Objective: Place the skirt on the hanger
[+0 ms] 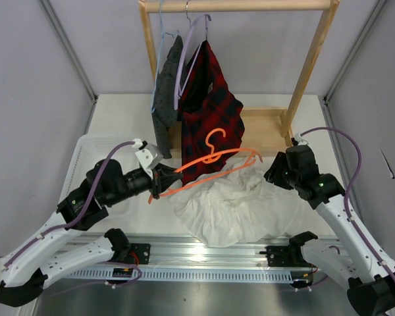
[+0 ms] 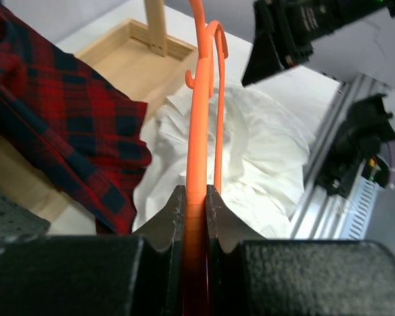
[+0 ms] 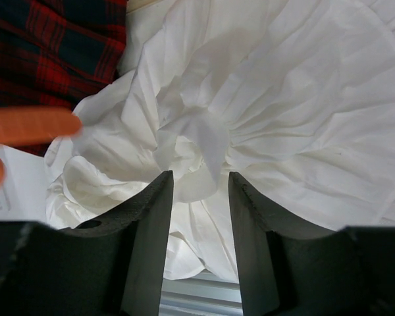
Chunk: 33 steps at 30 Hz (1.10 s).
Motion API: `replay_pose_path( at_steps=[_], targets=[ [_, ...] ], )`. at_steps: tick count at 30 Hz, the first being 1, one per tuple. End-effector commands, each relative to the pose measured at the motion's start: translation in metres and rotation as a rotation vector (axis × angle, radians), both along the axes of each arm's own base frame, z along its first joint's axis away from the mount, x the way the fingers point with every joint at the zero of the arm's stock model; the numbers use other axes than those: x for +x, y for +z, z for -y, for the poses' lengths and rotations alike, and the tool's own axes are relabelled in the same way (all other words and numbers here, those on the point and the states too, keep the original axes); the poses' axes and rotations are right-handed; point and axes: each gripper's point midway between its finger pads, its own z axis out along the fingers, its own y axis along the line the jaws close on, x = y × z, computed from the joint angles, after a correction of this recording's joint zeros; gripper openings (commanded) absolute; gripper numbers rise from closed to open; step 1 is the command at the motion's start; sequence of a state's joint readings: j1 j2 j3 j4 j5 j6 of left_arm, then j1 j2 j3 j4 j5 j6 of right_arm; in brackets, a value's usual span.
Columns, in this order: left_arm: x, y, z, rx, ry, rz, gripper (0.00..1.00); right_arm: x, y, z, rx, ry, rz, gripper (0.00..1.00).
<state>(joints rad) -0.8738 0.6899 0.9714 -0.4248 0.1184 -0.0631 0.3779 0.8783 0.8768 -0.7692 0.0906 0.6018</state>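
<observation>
The white crinkly skirt (image 1: 230, 204) lies bunched on the table in front of the rack; it also fills the right wrist view (image 3: 283, 99). The orange hanger (image 1: 214, 161) hangs level over the skirt's far edge, hook pointing away. My left gripper (image 1: 159, 183) is shut on the hanger's left end, and in the left wrist view the orange bar (image 2: 197, 131) is pinched between the jaws (image 2: 195, 194). My right gripper (image 1: 271, 174) hovers at the skirt's right side, open (image 3: 201, 178), with a raised fold of fabric just beyond the fingertips.
A wooden rack (image 1: 309, 59) stands at the back with a red-and-black plaid garment (image 1: 210, 112) on a lavender hanger (image 1: 187, 52) and a dark grey garment (image 1: 166, 99). A white tray (image 1: 79, 164) sits left. A metal rail (image 1: 210, 253) runs along the near edge.
</observation>
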Motion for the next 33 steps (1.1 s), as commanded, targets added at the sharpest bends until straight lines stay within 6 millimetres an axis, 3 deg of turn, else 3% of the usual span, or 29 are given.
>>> replay_pose_path(
  at_steps=[1,11,18,25,28,33],
  targets=[
    [-0.02,-0.01,0.0,0.006,-0.083,-0.049,0.0,-0.004,0.002,0.002,-0.008,0.001,0.01,0.43],
    [-0.04,-0.043,-0.005,0.094,-0.149,-0.149,0.0,-0.011,-0.031,-0.012,-0.01,0.03,-0.046,0.41],
    [-0.029,-0.055,0.003,0.096,-0.119,-0.178,0.0,-0.005,-0.043,-0.016,-0.028,0.026,-0.053,0.41],
    [-0.011,-0.052,0.006,0.066,-0.042,-0.166,0.0,0.009,-0.052,-0.02,-0.049,0.019,-0.059,0.35],
    [-0.006,-0.053,0.008,0.061,-0.024,-0.163,0.0,0.013,-0.054,-0.02,-0.058,0.016,-0.059,0.3],
    [-0.004,-0.058,0.016,0.051,-0.037,-0.17,0.0,0.016,-0.044,-0.019,-0.067,0.018,-0.044,0.05]
  ],
)
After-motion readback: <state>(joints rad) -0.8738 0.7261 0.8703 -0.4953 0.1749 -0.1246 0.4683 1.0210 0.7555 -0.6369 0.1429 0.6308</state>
